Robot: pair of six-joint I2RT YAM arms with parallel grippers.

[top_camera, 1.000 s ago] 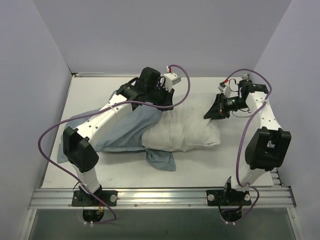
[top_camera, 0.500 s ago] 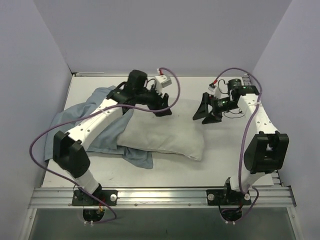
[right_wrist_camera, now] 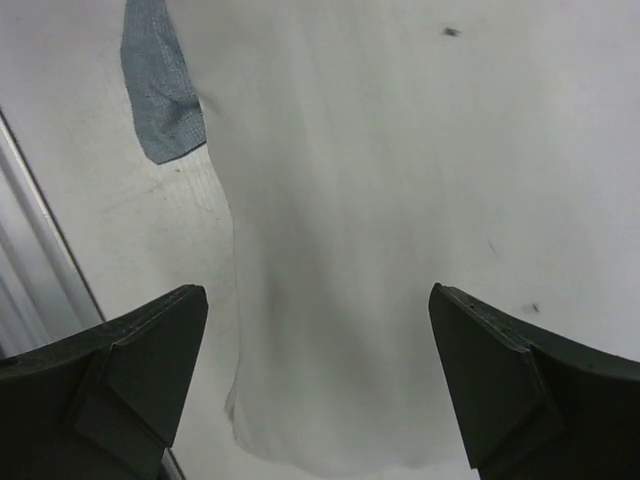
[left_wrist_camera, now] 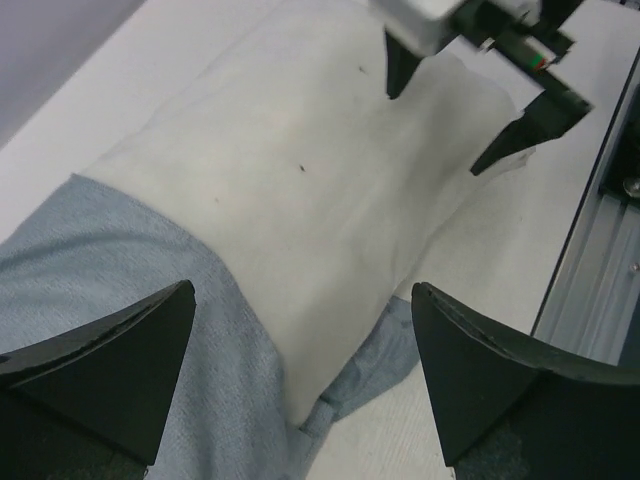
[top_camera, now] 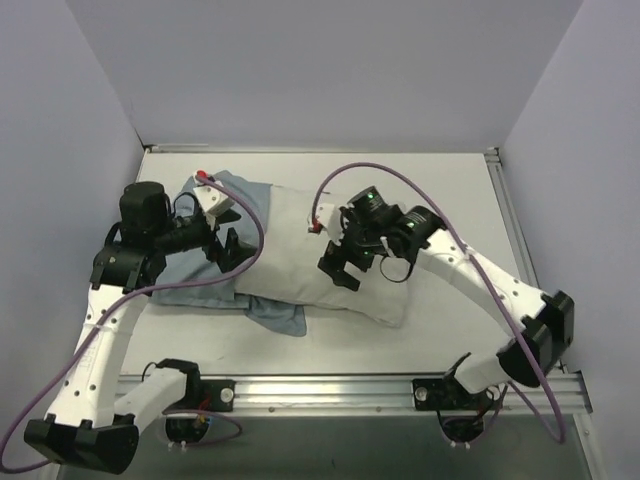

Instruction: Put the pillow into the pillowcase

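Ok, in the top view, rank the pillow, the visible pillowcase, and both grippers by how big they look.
1. pillow
2. pillowcase, the part showing
3. left gripper and right gripper, too alike to rank

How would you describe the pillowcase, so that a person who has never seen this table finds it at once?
On the white table, a plump white pillow lies across the middle. The pillowcase is the flat cloth at the pillow's left end, with one corner showing beyond the pillow's near edge. It alone is grey-blue and limp; the pillow is white and thick.
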